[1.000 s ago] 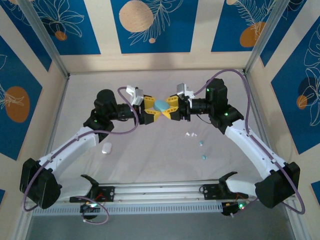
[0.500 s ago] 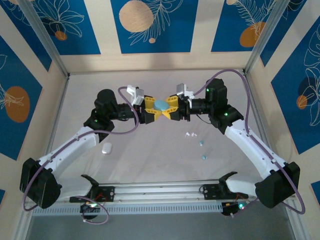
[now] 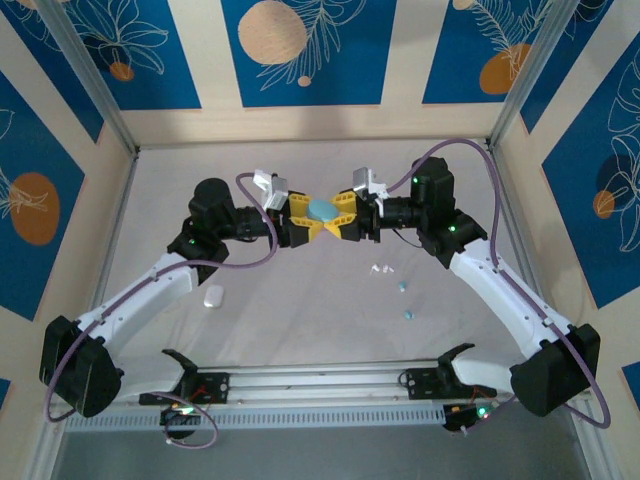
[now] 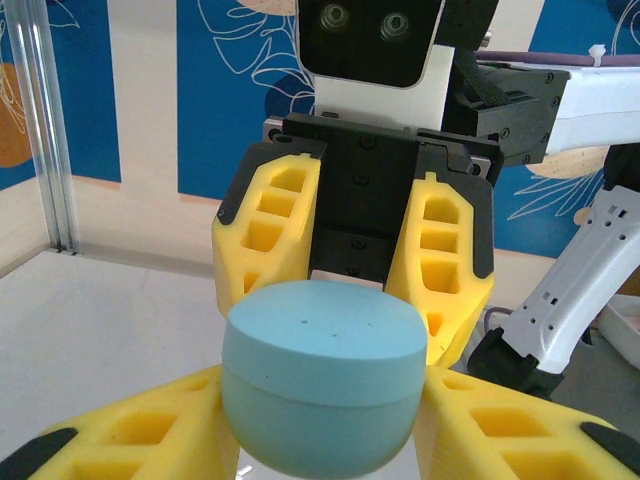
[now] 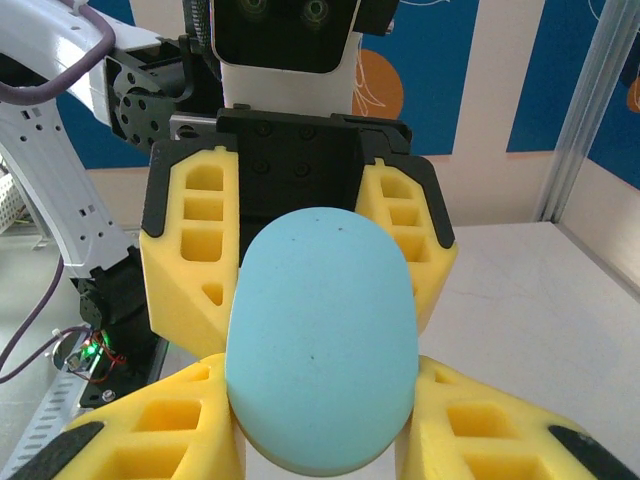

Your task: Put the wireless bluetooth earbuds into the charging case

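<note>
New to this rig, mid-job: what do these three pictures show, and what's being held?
Two robot arms are bolted at the table's near edge. The overhead picture looks down from behind them: left arm on the left, right arm on the right. The other two pictures come from a camera on each wrist, looking along yellow jaws. Both sets of jaws grip one closed light-blue charging case. On the table lie a small white case, white earbuds and two teal earbuds.

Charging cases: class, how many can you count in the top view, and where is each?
2. A teal case is held between the left gripper and the right gripper; a white case lies on the table beside the left arm. Others may be hidden.
</note>
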`<state>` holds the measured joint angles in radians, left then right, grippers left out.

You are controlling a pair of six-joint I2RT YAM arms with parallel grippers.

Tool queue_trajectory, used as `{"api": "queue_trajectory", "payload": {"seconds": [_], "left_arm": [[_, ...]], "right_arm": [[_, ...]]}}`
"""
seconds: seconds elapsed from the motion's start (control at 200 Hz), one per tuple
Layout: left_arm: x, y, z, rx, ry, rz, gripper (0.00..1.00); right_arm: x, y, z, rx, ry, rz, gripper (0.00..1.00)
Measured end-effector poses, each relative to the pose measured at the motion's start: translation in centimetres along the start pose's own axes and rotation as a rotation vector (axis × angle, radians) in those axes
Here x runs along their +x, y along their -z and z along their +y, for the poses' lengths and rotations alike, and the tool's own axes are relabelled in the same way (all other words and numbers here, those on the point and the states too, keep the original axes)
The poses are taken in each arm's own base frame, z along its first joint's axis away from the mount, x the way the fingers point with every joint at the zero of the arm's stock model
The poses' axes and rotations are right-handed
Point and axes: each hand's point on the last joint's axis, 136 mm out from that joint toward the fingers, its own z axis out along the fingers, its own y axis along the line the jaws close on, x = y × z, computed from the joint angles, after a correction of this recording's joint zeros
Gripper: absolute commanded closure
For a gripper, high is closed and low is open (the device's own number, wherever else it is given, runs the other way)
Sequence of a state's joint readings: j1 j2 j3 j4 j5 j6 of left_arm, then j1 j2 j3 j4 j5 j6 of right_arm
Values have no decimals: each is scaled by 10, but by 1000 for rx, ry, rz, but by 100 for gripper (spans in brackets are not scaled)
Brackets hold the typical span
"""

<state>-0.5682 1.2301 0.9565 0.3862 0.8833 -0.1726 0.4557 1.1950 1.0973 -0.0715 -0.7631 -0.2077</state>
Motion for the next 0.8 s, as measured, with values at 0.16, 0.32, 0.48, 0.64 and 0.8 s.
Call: {"api": "queue_trajectory", "payload": {"seconds": [0.16,0.32,0.48,0.64,0.8], "left_arm": [[2,0,0,6,6,5,52],[3,-1,0,6,8,9,58],[4,0,0,8,1,12,67],[4,0,0,6,-3,13,69],[2,0,0,-5,-20,4,70]], "right_arm": [[2,0,1,0,2,8,68],[3,0,1,-2,-5,11,68],[4,0,0,0,-9,13,63],[4,2,-2,6,-59,13,54],[1,8,-5,11,-168,10,49]]}}
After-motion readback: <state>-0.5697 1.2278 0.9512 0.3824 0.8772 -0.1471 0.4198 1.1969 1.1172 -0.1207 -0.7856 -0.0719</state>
